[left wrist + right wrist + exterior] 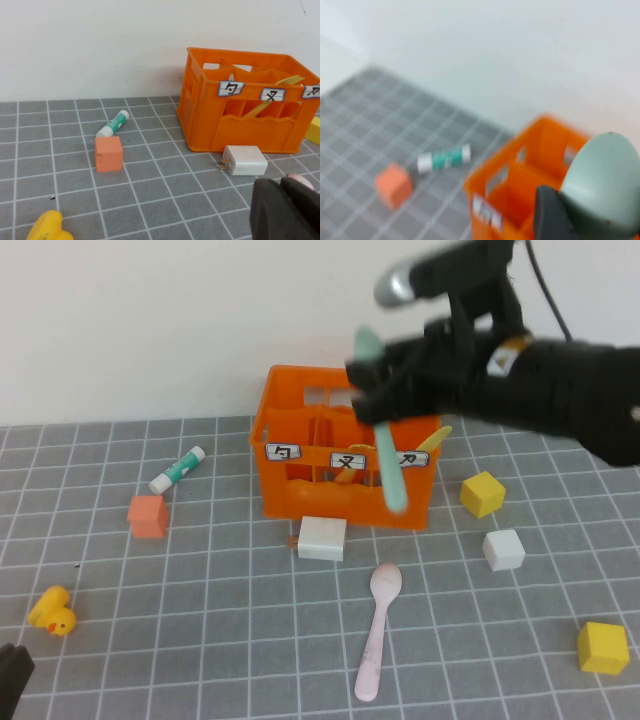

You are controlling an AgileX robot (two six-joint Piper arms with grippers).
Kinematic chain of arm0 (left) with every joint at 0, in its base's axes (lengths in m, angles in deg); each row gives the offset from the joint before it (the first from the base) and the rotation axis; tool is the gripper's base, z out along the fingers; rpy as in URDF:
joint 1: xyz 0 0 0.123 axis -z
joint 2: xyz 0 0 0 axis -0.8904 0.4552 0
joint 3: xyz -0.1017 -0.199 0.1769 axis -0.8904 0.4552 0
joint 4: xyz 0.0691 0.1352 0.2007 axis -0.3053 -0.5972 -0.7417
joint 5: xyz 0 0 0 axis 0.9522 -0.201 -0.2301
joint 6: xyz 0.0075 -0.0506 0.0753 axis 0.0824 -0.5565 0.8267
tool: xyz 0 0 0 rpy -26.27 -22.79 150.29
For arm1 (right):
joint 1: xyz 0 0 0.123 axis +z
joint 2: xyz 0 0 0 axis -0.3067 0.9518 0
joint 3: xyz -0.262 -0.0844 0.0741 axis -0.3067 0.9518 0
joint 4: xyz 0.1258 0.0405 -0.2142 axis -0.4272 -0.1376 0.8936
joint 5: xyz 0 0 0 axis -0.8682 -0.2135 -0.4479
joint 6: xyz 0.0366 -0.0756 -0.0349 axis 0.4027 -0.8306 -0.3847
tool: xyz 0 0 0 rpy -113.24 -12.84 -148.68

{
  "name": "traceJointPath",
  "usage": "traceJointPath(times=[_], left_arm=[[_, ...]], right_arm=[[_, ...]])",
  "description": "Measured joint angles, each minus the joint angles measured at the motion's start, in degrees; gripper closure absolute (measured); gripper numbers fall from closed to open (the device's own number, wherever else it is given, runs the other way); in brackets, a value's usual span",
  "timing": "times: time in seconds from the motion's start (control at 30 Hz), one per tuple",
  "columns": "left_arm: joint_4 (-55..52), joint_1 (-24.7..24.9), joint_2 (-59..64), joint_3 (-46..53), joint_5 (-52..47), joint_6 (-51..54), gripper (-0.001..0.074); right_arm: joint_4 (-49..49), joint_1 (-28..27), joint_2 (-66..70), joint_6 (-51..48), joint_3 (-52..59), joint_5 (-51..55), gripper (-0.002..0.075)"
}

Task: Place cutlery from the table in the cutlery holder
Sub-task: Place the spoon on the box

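My right gripper [385,380] hangs over the orange cutlery holder [290,495], shut on a pale mint-green spoon [392,475]. The spoon's handle slants down across the holder's front and its bowl points up. In the right wrist view the spoon's bowl [602,175] sits against a dark finger [550,215] above the holder [520,195]. Yellow cutlery [432,440] stands inside the holder, and a yellow fork [287,80] pokes out. A pale pink spoon [378,625] lies on the table in front. My left gripper [10,675] is shut and empty, raised well above the table at the near left corner; it [281,187] partly hides the pink spoon's bowl [300,180].
A white charger [322,537] lies against the holder's front. An orange cube [148,516] and a white-and-green tube [177,469] are to the left, with a yellow duck [52,612] nearer. Two yellow cubes [483,493] [603,647] and a white cube [503,549] are on the right.
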Motion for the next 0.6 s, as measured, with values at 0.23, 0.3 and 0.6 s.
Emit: traceJointPath(times=[0.23, 0.3, 0.6], left_arm=[[0.0, 0.0, 0.0, 0.0, 0.1, 0.0, 0.0736], [0.0, 0.0, 0.0, 0.0, 0.1, 0.0, 0.0736], [-0.1, 0.0, 0.0, 0.0, 0.4, 0.0, 0.0736]], right_arm=[[-0.5, 1.4, 5.1, -0.1, -7.0, -8.5, 0.0399], [-0.6, 2.2, 7.1, -0.1, -8.3, -12.5, 0.0400], [7.1, 5.3, 16.9, 2.9, -13.7, -26.3, 0.0400]])
